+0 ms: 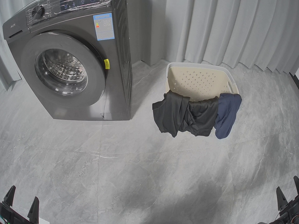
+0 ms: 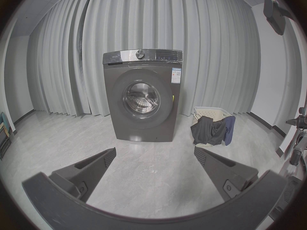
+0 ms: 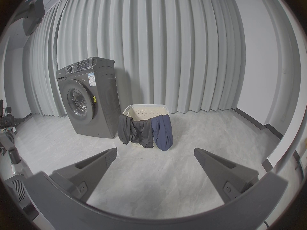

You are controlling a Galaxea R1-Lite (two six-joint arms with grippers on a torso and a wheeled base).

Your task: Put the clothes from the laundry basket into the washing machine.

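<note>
Head view first: basically nothing's done yet. The washing machine (image 1: 71, 69) stands on the floor with its round door looking shut, and the laundry basket (image 1: 199, 81) sits just beside it, on the robot's right. The dark clothes (image 1: 183, 114) and a blue garment (image 1: 226, 115) are draped over the basket's near rim, hanging down its front. The left end effector (image 1: 23, 193) and right end effector (image 1: 287, 184) hang low over the near floor, well apart from all of it. Left wrist view: the left end effector (image 2: 154, 149) is spread wide with nothing in it, facing the machine. Right wrist view: the right end effector (image 3: 155, 149) is just as wide and empty, facing the basket. So I'd say everything's left: door, grabbing, loading.
</note>
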